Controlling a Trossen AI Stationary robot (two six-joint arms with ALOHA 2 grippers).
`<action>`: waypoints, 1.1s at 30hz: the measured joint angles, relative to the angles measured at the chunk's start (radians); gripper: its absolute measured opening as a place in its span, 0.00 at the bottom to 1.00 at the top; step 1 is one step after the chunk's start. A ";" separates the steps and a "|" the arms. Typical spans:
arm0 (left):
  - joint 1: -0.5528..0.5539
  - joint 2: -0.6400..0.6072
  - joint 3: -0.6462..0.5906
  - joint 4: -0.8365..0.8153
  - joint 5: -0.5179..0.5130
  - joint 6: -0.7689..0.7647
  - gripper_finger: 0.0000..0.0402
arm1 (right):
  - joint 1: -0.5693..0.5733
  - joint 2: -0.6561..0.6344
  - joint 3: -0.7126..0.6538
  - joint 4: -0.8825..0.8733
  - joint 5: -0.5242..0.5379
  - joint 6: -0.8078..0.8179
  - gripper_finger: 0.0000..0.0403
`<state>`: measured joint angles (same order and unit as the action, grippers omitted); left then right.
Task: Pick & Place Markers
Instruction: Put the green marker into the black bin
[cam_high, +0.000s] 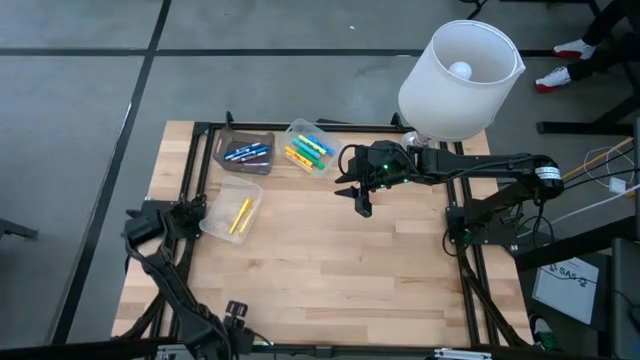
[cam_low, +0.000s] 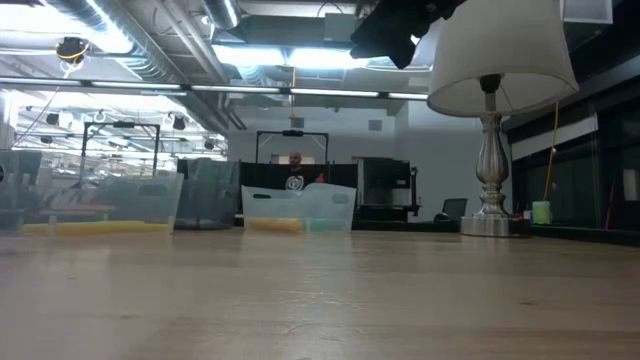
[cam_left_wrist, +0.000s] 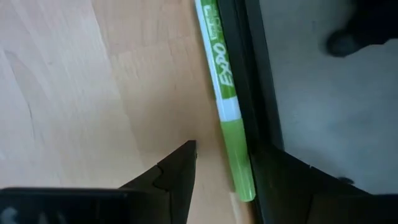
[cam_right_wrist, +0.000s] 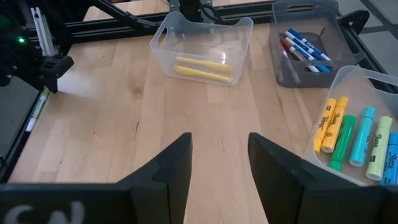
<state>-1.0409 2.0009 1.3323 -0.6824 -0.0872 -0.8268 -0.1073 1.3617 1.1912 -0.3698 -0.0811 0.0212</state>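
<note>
A green whiteboard marker with a white label (cam_left_wrist: 229, 102) lay along the bench's near edge against the black frame rail (cam_left_wrist: 249, 93), between the spread fingers of the left gripper (cam_left_wrist: 231, 180); the right gripper (cam_right_wrist: 219, 163) hung open mid-bench.

Left end effector (cam_left_wrist: 221, 165) low and open; right end effector (cam_right_wrist: 219, 158) raised, open.

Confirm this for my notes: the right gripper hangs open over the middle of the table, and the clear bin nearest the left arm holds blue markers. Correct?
Not quite. The clear bin nearest the left arm holds yellow markers, as the high view shows; the blue ones sit in the dark bin. The right gripper does hang open over the middle of the table.
</note>
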 joint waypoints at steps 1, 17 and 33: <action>-0.001 0.010 0.010 -0.007 0.000 -0.002 0.39 | 0.000 0.000 0.000 0.000 0.000 0.000 0.39; 0.010 0.044 0.057 -0.415 -0.123 -0.245 0.39 | 0.000 0.000 0.000 -0.002 0.001 -0.002 0.39; 0.022 0.044 0.057 -0.361 -0.143 -0.073 0.32 | 0.000 0.000 0.000 -0.001 0.000 0.000 0.39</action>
<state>-1.0184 2.0449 1.3891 -1.0438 -0.2306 -0.8996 -0.1071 1.3617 1.1912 -0.3710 -0.0807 0.0216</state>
